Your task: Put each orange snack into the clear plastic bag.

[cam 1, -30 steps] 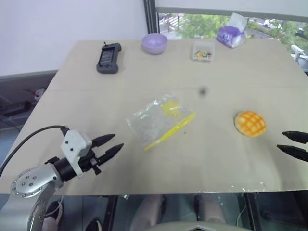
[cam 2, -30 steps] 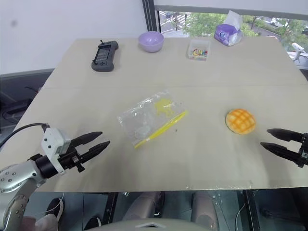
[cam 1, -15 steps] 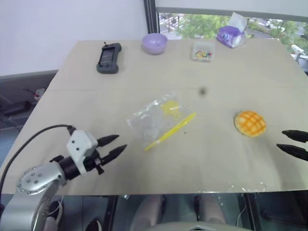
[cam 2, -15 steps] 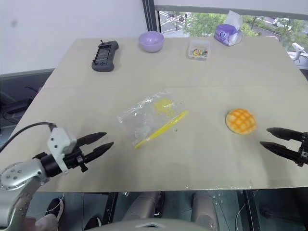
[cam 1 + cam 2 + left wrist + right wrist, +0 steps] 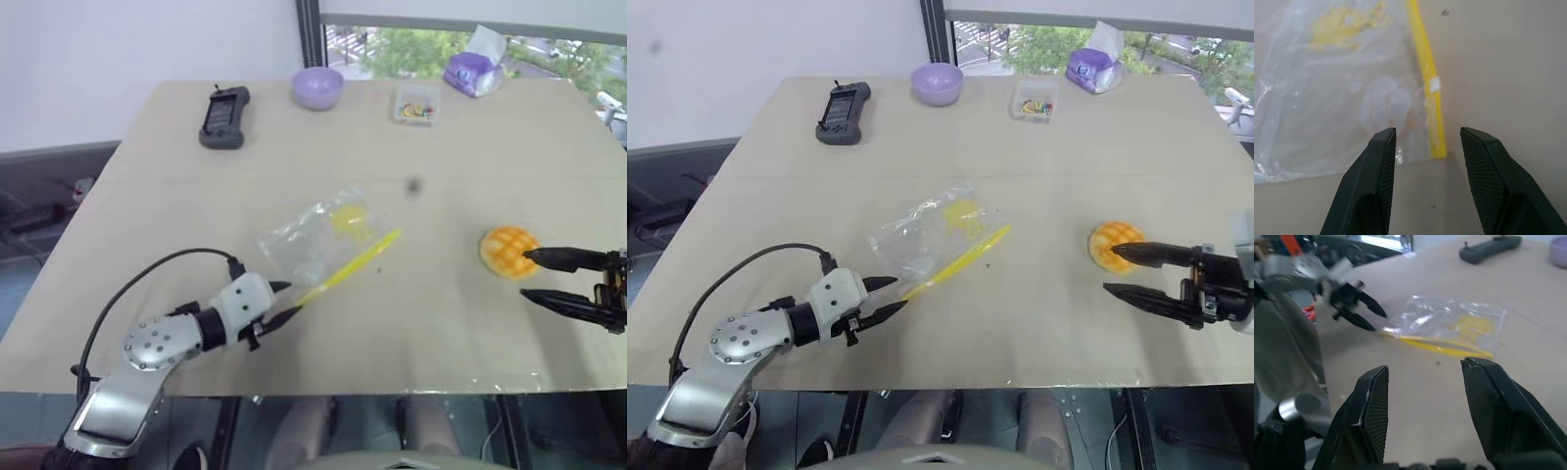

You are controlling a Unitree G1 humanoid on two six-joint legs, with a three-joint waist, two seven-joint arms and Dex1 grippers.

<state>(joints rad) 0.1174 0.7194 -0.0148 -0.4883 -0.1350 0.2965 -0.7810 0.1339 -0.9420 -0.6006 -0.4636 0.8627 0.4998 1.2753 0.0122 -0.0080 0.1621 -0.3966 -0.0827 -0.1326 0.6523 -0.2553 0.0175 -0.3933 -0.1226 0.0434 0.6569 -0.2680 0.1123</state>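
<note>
Beige table (image 5: 176, 176) under a window, mostly bare in the middle. Clear plastic bag (image 5: 318, 240) lay flat at frame centre, long axis along its yellow zip strip (image 5: 348, 266), running lower left to upper right. Left gripper (image 5: 279, 303) sat at the bag's lower-left corner, fingers parted and empty, tips just beside the near end of the strip; wrist view put that strip end right between the two fingers, pointing roughly along them. Orange snack (image 5: 509, 251) rested on the table at right of frame, well apart from the bag. Right gripper (image 5: 529, 275) pointed toward frame left, about half open, nothing held; upper finger tip overlapped the snack's lower right edge, contact unclear, lower finger below it and clear. Right arm nearer the snack, left arm nearer the bag, so probably a split job: pinch bag corner, grab snack. Nothing between snack and bag. Black handheld device (image 5: 223, 116), purple bowl (image 5: 316, 86), small clear box (image 5: 415, 103) and purple tissue pack (image 5: 472, 70) lined the top edge, all out of the way.
</note>
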